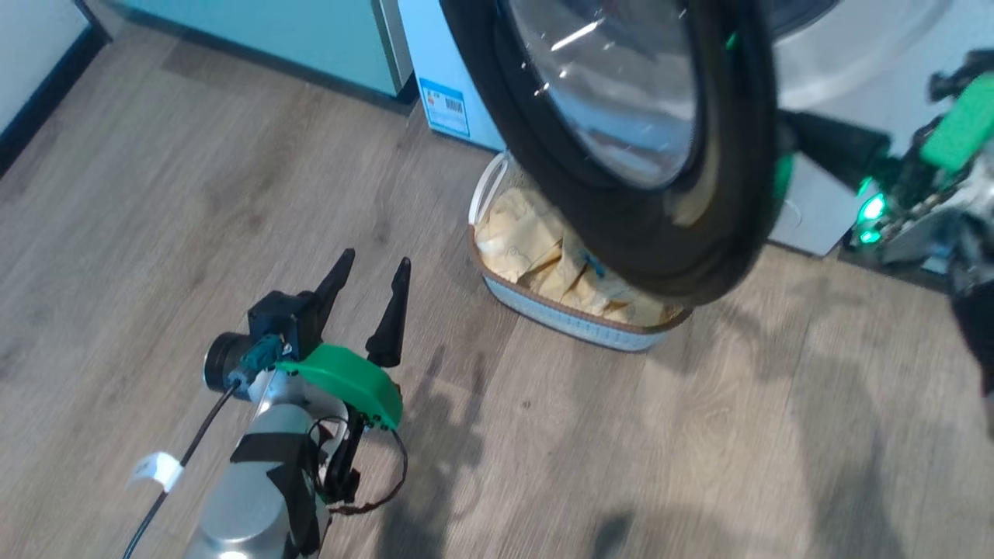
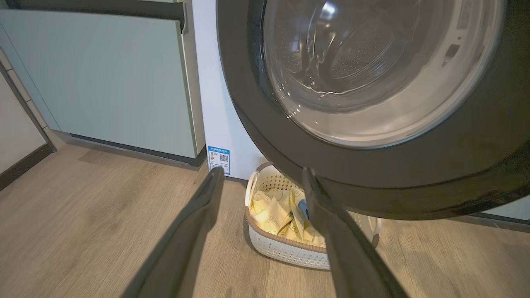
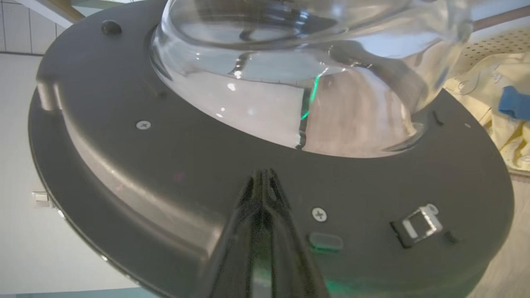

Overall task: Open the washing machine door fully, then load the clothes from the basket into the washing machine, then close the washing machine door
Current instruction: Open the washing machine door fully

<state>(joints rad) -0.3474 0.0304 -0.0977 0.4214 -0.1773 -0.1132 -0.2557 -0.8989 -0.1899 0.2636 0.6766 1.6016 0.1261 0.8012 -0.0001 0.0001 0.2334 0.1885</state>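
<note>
Washing machine door (image 1: 613, 116) (image 2: 372, 82) (image 3: 248, 165): it was found standing open, away from the front of the washing machine (image 1: 854, 85) (image 2: 215, 103). Its wide black rim and bulging glass bowl hung over the basket (image 1: 575, 318) (image 2: 281, 248). How far it was open could not be judged.

Right claw (image 3: 263, 174): the two fingers were seen pressed together with nothing between them. Their tips were placed at the inner face of the door's black rim, just below the glass bowl. A screw and a metal latch piece (image 3: 418, 225) were noted beside them on the same face. Actual contact with the rim could not be confirmed. In the head view its dark fingers (image 1: 835, 144) were seen reaching in behind the door's right edge.

Left claw (image 1: 375, 261) (image 2: 263, 170): the fingers were spread wide and nothing was held. It was recorded above the wooden floor (image 1: 155, 194), left of the basket, apart from both the basket and the door and pointing toward them.

Basket: it was observed on the floor, just in front of the machine and partly under the door's lower rim. The clothes (image 1: 528, 241) (image 2: 269, 211) (image 3: 488, 82) were lying inside it, pale yellow with a small blue part.

Surroundings: a blue sticker (image 1: 444, 107) (image 2: 218, 157) was noted low on the machine's white panel. A pale teal cabinet (image 1: 272, 31) (image 2: 103, 74) was noted to the machine's left.
</note>
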